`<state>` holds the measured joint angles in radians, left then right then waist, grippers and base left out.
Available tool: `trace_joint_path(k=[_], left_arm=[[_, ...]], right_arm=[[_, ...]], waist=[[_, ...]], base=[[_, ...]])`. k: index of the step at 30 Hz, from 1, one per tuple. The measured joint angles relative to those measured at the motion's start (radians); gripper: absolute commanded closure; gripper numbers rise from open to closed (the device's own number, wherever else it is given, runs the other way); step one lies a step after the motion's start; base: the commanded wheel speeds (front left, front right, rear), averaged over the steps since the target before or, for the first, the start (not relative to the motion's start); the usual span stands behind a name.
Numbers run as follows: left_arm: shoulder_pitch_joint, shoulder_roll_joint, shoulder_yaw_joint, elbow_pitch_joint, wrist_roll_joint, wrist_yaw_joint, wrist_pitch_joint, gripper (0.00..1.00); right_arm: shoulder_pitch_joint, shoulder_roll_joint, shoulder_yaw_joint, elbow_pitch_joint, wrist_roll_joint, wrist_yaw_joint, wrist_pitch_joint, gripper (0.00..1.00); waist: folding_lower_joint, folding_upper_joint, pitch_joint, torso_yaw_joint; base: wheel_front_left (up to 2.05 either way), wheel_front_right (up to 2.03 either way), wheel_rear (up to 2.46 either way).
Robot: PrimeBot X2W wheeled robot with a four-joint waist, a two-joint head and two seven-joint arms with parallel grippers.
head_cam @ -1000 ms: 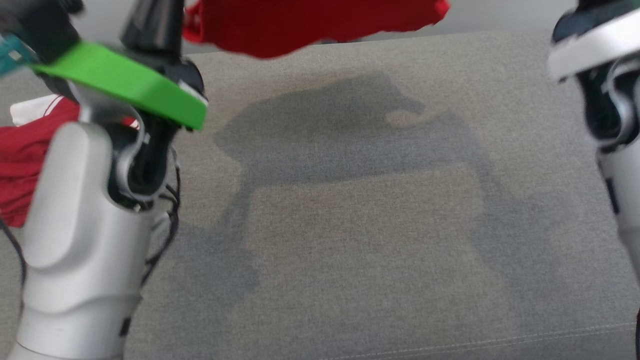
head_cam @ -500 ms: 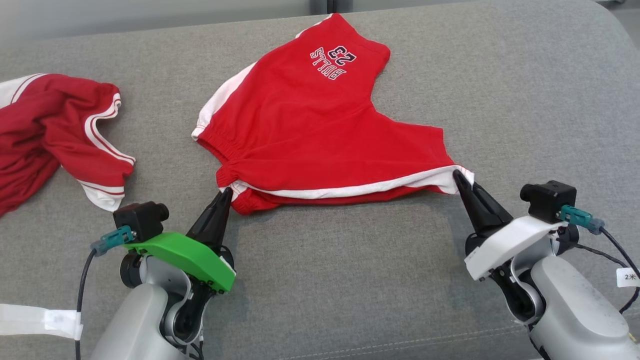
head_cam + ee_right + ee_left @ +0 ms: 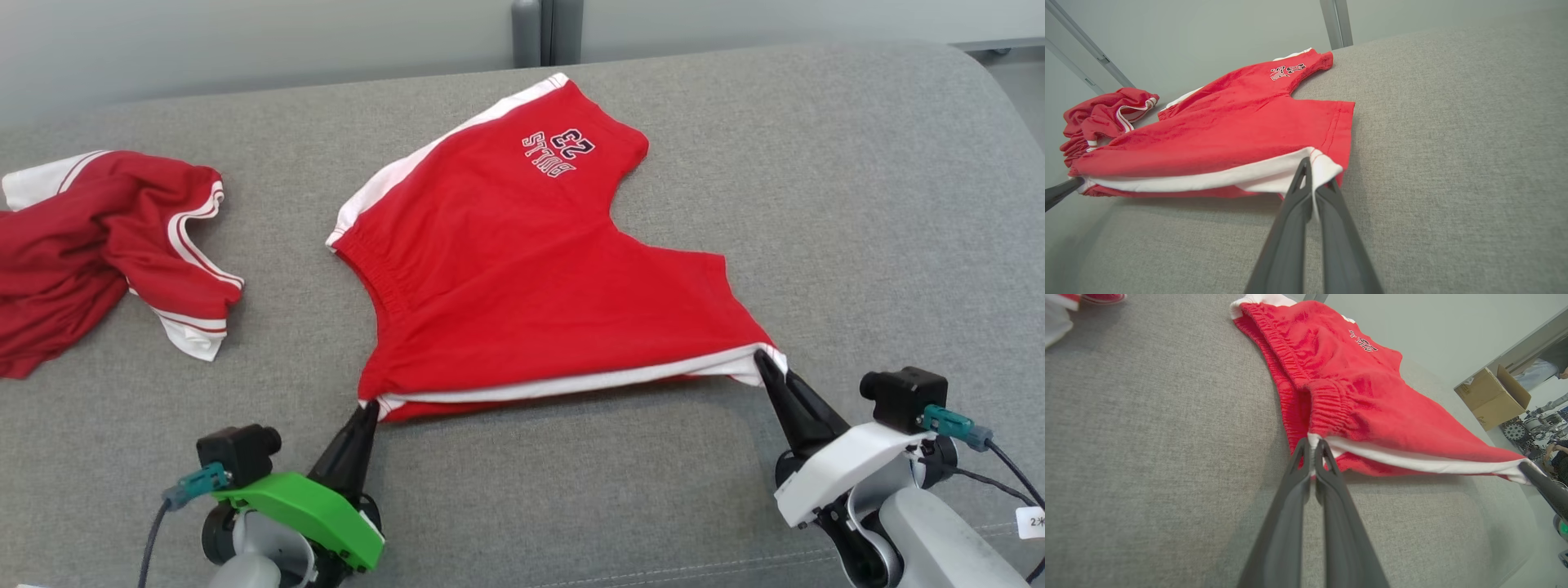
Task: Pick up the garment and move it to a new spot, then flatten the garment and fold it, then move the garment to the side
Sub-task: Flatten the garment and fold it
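Left claw (image 3: 369,406): fingers pressed together, clamped on the corner of the red shorts (image 3: 522,278) where the elastic waistband (image 3: 1327,410) meets the white side stripe (image 3: 571,382). Only a small nip of cloth sits between the tips. Right claw (image 3: 761,356): likewise closed, pinching the other end of that same stripe at the leg-hem corner. Between the two claws the stripe runs nearly straight and taut. Both wrist views show a shadow under this edge, so it seems to be raised a little off the grey sofa cushion (image 3: 857,204). Beyond the claws, the rest of the shorts lies spread on the cushion. The far leg, with its "23" print (image 3: 559,151), reaches furthest from the tips. Likely reason for the hold: gripping the two ends of one side seam keeps the cloth stretched, so it settles flat and does not bunch. Judged stage: the shorts are at their new spot and flattening is in hand; the fold is not yet begun. Some puckering shows just past the left claw along the waistband. Well out to the left claw's side lies a second red garment (image 3: 98,237), crumpled and apart from the shorts. Risk: the thin nip of cloth could slip if the pull sharpens.
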<state>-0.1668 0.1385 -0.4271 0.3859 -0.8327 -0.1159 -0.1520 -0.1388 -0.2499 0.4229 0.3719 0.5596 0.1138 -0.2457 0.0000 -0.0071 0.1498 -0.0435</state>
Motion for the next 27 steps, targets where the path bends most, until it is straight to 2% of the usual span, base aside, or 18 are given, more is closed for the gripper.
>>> trace_joint_path(k=[5, 11, 27], left_arm=[[0.035, 0.007, -0.064, 0.025, -0.002, -0.008, 0.018, 1.0], [0.054, 0.044, -0.074, 0.031, -0.002, -0.008, 0.028, 1.0], [0.056, 0.04, -0.098, 0.09, -0.022, -0.008, 0.028, 1.0]], right_arm=[[0.036, 0.0, 0.012, 0.022, 0.001, 0.0, 0.0, 1.0], [0.067, 0.006, 0.033, 0.036, -0.005, 0.0, 0.0, 1.0], [0.07, 0.029, 0.055, 0.121, -0.015, 0.001, 0.0, 1.0]], waist=[[0.0, 0.0, -0.035, 0.007], [0.0, 0.0, -0.069, 0.011], [0.0, 0.0, -0.086, 0.008]], base=[[0.0, 0.0, 0.0], [0.0, 0.0, 0.0], [0.0, 0.0, 0.0]])
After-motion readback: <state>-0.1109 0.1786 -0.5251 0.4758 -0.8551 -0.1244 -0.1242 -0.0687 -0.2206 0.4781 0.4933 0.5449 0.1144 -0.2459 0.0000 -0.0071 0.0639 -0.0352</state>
